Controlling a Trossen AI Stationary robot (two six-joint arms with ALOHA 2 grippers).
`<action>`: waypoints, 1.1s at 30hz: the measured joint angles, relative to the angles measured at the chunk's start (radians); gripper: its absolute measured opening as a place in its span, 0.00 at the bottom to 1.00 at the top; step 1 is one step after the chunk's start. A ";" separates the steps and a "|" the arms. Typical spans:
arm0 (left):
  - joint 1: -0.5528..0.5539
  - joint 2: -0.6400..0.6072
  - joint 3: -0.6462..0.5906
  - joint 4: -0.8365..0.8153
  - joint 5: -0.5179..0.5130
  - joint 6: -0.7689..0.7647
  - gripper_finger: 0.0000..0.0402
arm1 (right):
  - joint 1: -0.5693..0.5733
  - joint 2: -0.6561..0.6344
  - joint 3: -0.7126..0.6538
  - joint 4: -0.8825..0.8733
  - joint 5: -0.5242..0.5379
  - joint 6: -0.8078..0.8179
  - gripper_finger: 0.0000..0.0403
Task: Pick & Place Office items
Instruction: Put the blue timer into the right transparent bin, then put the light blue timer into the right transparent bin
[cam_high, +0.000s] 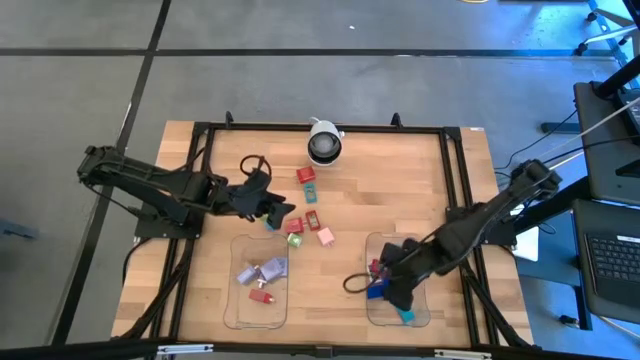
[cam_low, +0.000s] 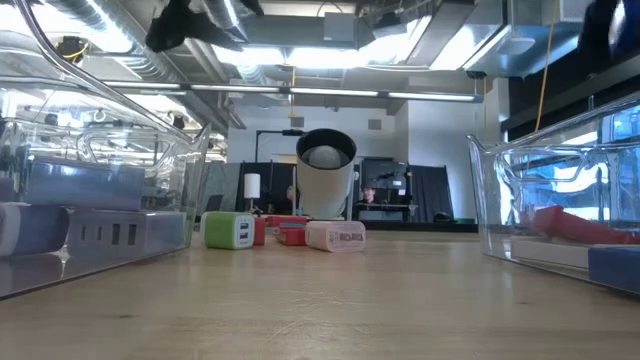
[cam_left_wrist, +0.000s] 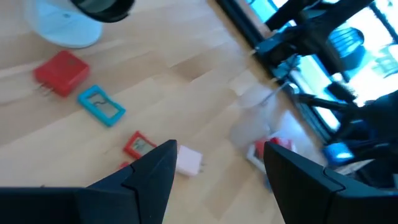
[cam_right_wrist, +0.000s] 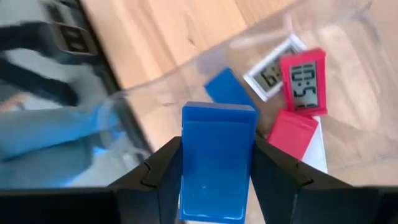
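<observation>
Gripping a blue block (cam_right_wrist: 217, 163) between its two fingers, the right gripper (cam_high: 392, 290) hangs over the right tray (cam_high: 425, 318), and that block could go astray if it is let go from here. The block sits close to the tray's clear wall in the right wrist view, so a release with any tilt might tip it onto the wood instead of down beside the red clock (cam_right_wrist: 303, 81) and the red block (cam_right_wrist: 292, 134) already inside. It could also knock those pieces about.

Across the table, the left gripper (cam_high: 268, 208) has its jaws spread with nothing between them, poised above the loose pieces in the middle: a pink block (cam_left_wrist: 188, 162), a small red one (cam_left_wrist: 139, 145), a teal clip (cam_left_wrist: 101, 106) and a red plug (cam_left_wrist: 61, 71). They lie near one another, so a careless descent could nudge one aside or catch two together. The camera dome (cam_high: 323, 143) stands just beyond them. The left tray (cam_high: 236, 315) holds lilac pieces (cam_high: 262, 271).
</observation>
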 joint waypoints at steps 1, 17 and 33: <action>-0.006 0.000 0.000 0.016 -0.003 0.000 0.59 | 0.000 0.023 0.000 -0.001 -0.002 0.001 0.40; -0.084 0.000 0.000 0.138 -0.064 0.000 0.59 | 0.001 0.232 0.000 -0.005 0.027 0.023 0.42; -0.115 0.000 0.000 0.139 -0.087 0.073 0.59 | 0.002 0.197 0.000 -0.008 0.027 0.047 0.67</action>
